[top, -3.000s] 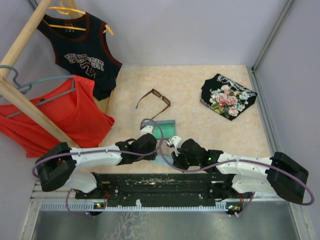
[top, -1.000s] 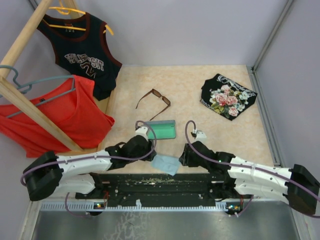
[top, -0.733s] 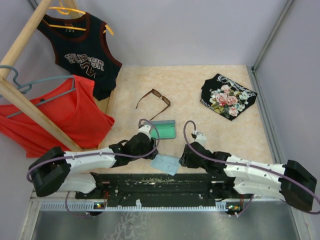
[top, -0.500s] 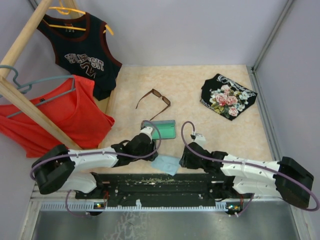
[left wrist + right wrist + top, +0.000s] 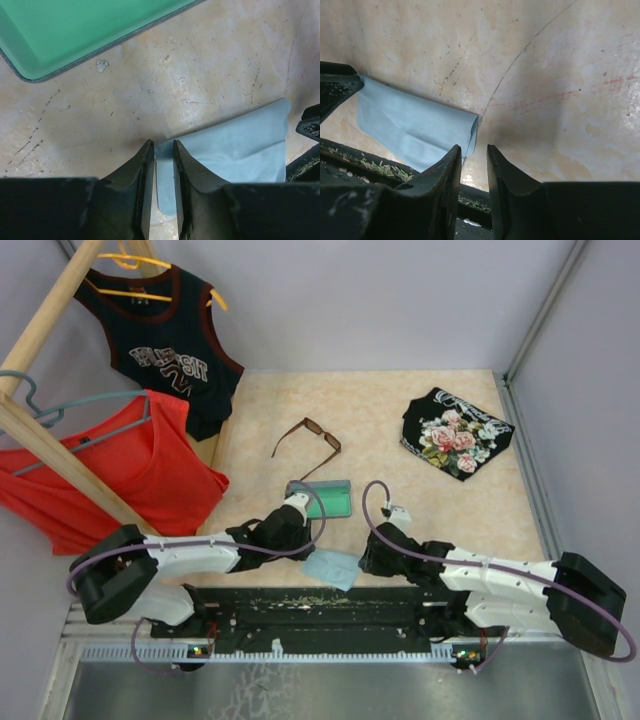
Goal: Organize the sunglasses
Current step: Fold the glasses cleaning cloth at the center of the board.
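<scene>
At the near edge of the table [image 5: 400, 400] we find the light blue cloth [image 5: 331, 567], the left gripper [image 5: 162, 145] at its left corner and the right gripper [image 5: 472, 149] at its right edge. Each has its jaws drawn to a narrow slit over the fabric, and we cannot tell whether either pinches it. Just beyond, the left wrist view shows the open case [image 5: 332, 502] and its green lining, while farther back only the overhead camera catches the sunglasses [image 5: 322, 436], lying apart from the case, and the black jersey [image 5: 170, 350] with pale lettering too small to read.

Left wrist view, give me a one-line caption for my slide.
Left hand, narrowly open, poised at a corner of the light blue cloth, with the green-lined case beyond.
</scene>
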Robot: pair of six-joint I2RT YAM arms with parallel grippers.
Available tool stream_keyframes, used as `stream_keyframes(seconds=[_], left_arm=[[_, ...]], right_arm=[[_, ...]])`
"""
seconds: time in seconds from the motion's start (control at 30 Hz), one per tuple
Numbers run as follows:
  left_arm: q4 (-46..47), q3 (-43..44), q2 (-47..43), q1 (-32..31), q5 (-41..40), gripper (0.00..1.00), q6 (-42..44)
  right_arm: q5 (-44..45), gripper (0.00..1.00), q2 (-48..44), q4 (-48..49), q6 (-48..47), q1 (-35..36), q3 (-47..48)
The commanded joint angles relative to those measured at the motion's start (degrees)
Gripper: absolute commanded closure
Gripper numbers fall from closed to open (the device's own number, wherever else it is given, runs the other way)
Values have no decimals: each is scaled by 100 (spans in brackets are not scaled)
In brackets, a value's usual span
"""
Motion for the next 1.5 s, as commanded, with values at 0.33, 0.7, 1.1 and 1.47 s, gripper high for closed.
stream_keyframes(seconds=[0.33, 0.7, 1.1, 1.47], left_arm=[[93, -65, -239, 33, 234, 100, -95], [-61, -324, -537, 33, 224, 100, -404], [-402, -457, -744, 33, -36, 100, -672], [-472, -525, -708, 33, -147, 100, -719]], right_arm=[[-139, 89, 374, 887, -389, -470, 89], [-288, 100, 959, 1079, -980, -785, 487], [-334, 77, 572, 763, -1127, -827, 540], [-1030, 73, 91, 839, -977, -822, 240]])
